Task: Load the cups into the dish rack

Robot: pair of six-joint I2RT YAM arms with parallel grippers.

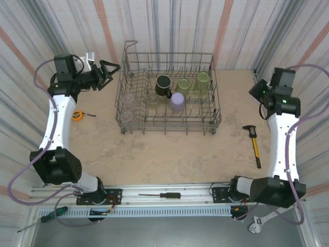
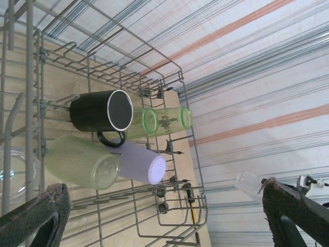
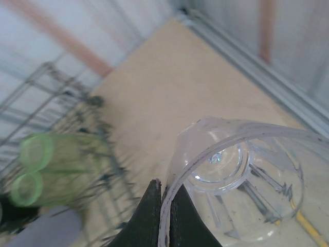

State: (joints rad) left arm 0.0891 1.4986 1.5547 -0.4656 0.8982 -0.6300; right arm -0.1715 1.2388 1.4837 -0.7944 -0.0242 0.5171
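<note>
Though clear, ribbed cup between right fingers.

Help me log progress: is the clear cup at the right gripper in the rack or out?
Out. The right gripper holds the clear cup over the table, apart from the dish rack.

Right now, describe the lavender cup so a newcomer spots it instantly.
Find the big grey wire dish rack on the table. Near its centre, next to the black mug, sits the lavender cup. It is the only opaque pale-purple one; its neighbours are black, green or clear.
</note>
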